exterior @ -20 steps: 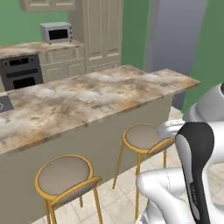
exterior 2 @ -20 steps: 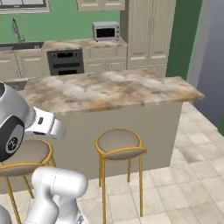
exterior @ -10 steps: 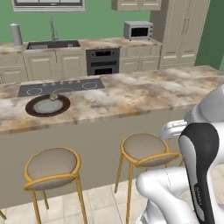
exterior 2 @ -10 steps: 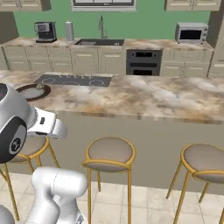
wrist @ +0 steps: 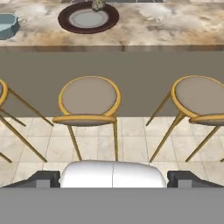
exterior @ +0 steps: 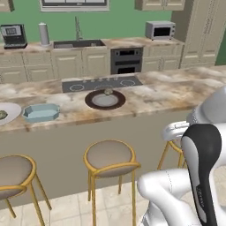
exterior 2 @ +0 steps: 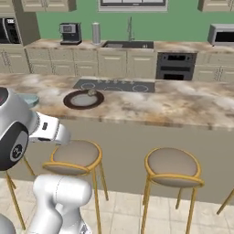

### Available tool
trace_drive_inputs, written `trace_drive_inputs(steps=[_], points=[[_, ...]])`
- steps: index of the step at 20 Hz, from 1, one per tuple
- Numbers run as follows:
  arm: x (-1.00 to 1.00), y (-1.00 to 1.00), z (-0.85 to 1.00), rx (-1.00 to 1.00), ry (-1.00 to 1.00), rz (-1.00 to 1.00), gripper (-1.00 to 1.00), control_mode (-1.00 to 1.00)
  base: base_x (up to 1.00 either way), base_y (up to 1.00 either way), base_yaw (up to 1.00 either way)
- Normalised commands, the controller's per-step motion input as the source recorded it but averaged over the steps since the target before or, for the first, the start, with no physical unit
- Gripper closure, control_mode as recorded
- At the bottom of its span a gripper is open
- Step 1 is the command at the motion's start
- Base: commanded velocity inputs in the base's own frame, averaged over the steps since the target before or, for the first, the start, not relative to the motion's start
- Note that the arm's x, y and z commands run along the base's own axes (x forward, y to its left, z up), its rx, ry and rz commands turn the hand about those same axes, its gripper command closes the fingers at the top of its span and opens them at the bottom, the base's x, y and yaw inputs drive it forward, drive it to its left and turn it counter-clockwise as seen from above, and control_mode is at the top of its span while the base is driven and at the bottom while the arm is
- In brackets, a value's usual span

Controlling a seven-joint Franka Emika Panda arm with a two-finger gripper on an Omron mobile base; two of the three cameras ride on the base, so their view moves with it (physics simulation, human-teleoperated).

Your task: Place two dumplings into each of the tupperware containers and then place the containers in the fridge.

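One pale blue tupperware container (exterior: 41,112) sits on the island counter, left of a dark brown plate (exterior: 105,99). A tan dumpling (exterior: 108,91) lies on that plate's far rim. Another dumpling (exterior: 2,115) rests on a white plate (exterior: 6,110) at the far left edge. In the hand view the brown plate (wrist: 89,18), its dumpling (wrist: 98,5) and the blue container (wrist: 6,25) lie far ahead across the counter. My gripper (wrist: 113,178) is open, its fingertips (wrist: 43,178) wide apart with nothing between them, well short of the counter. The fridge is out of view.
Gold-legged stools (exterior: 109,158) (exterior 2: 173,167) stand along the near side of the island counter (exterior: 167,95). A black cooktop (exterior: 101,83) is set behind the brown plate. The back wall holds a sink (exterior: 78,43), built-in oven (exterior: 126,61), microwave (exterior: 160,30) and coffee machine (exterior: 13,36).
The whole picture has shifted in both base views, so the base has moved. The cooktop, the plates and the blue container have come into view.
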Motion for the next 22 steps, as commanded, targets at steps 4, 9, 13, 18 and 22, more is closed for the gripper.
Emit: trace_drive_inputs(steps=[4,9,13,18,22], points=[[0.0,0.0,0.0,0.0,0.0,0.0,-1.0,1.0,0.0,0.85,0.02],[0.0,0.0,0.0,0.0,0.0,0.0,-1.0,1.0,0.01,0.61,0.0],[0.0,0.0,0.0,0.0,0.0,0.0,-1.0,1.0,0.04,0.49,0.0],[0.0,0.0,0.0,0.0,0.0,0.0,-1.0,1.0,0.21,0.51,0.0],[0.0,0.0,0.0,0.0,0.0,0.0,-1.0,1.0,0.31,0.31,-0.02]])
